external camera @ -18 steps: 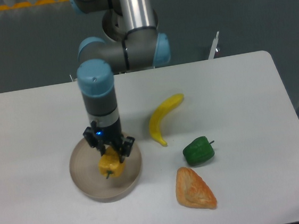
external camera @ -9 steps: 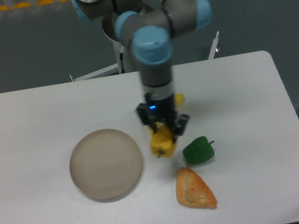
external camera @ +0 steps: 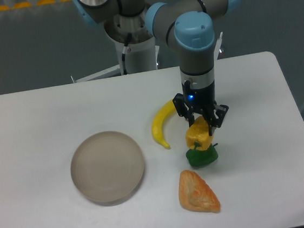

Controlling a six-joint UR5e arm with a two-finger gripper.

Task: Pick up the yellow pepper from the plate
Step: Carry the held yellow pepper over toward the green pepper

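My gripper is shut on the yellow pepper, a small blocky yellow-orange fruit, and holds it in the air right of the table's middle. It hangs just above the dark green pepper and partly hides it. The round grey-beige plate sits at the left front of the table with nothing in it, well to the left of my gripper.
A long curved yellow banana lies just left of my gripper. An orange wedge-shaped piece like a pastry lies in front of the green pepper. The table's right edge is beyond the peppers.
My gripper has carried the yellow pepper off the plate and rightward across the table, from over the plate, past the banana, to above the green pepper. The plate is left bare.
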